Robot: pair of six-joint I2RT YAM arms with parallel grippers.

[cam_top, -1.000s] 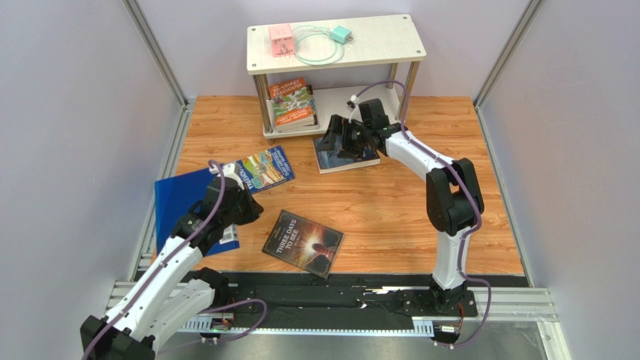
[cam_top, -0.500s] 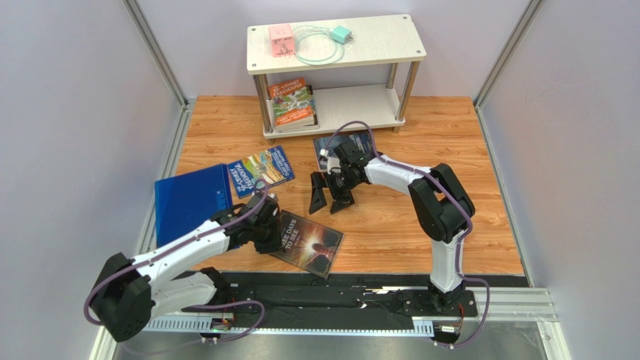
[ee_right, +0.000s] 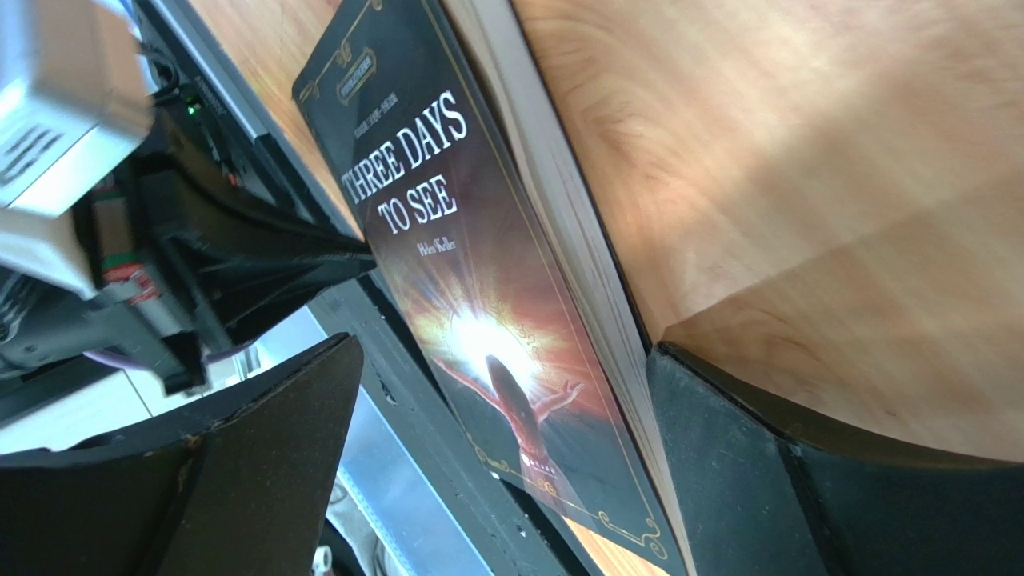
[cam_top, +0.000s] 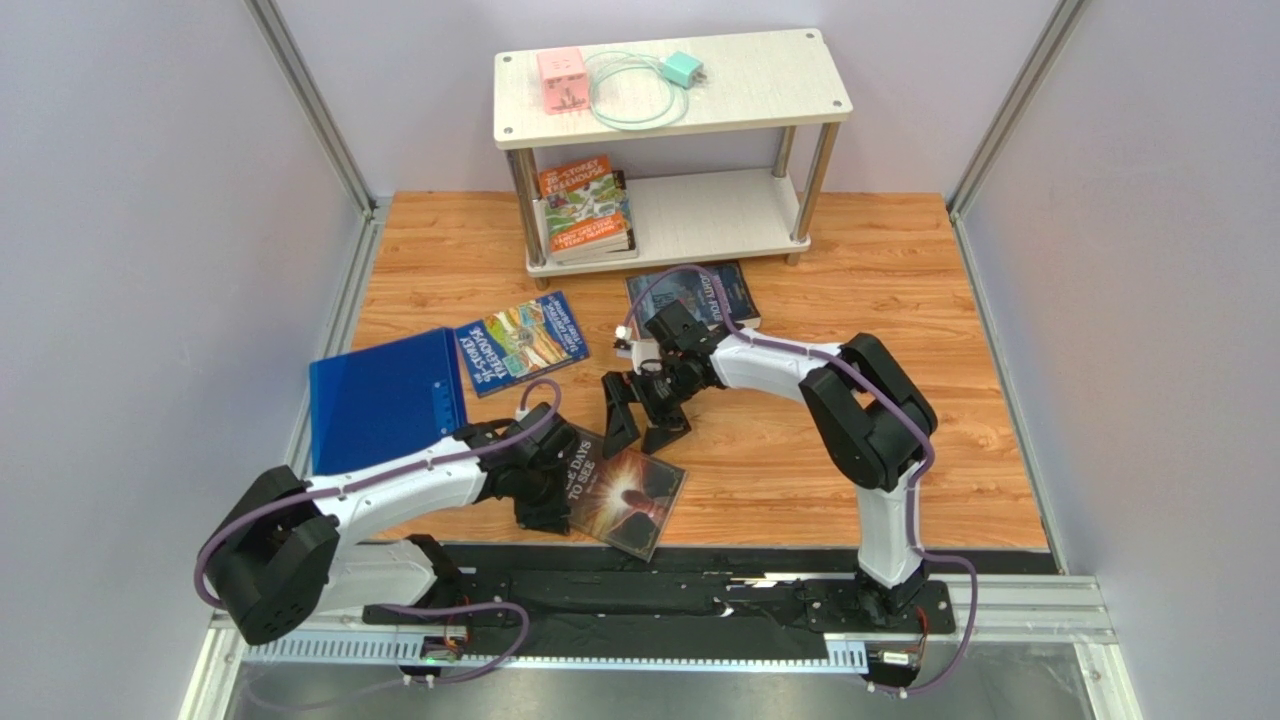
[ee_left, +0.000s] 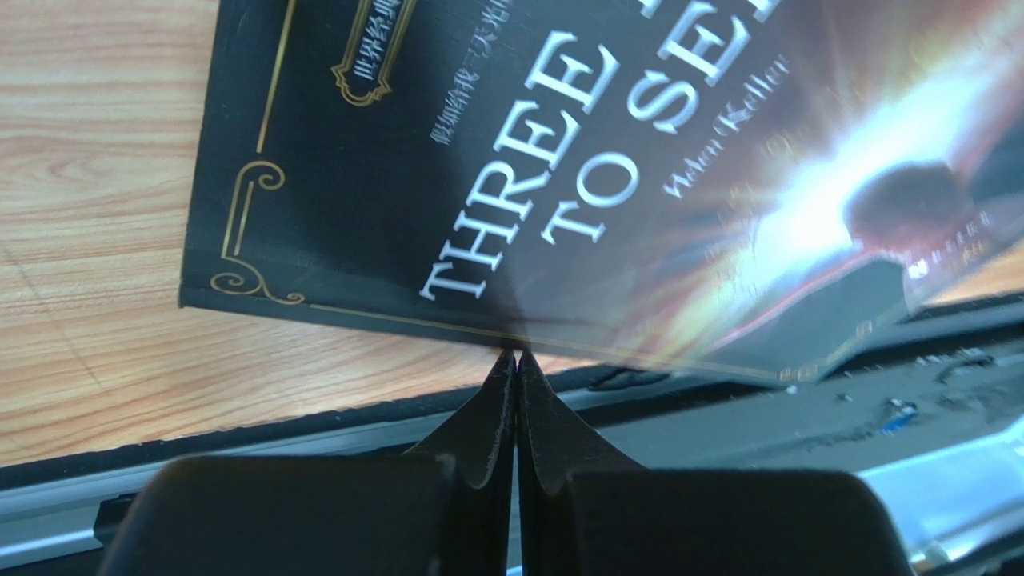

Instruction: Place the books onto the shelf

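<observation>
Right gripper (cam_top: 640, 416), jaws spread wide, straddles the far edge of the black book (cam_top: 624, 489). Left gripper (ee_left: 517, 370), fingers pressed together, braces its near edge. The book lies at the table's (cam_top: 781, 450) front, well apart from the shelf (cam_top: 721, 203). The right gripper should get 1 finger under the edge before closing.

l fingers (ee_left: 517, 402), r fingers (ee_right: 240, 480) now by book (cam_top: 631, 488)
</observation>
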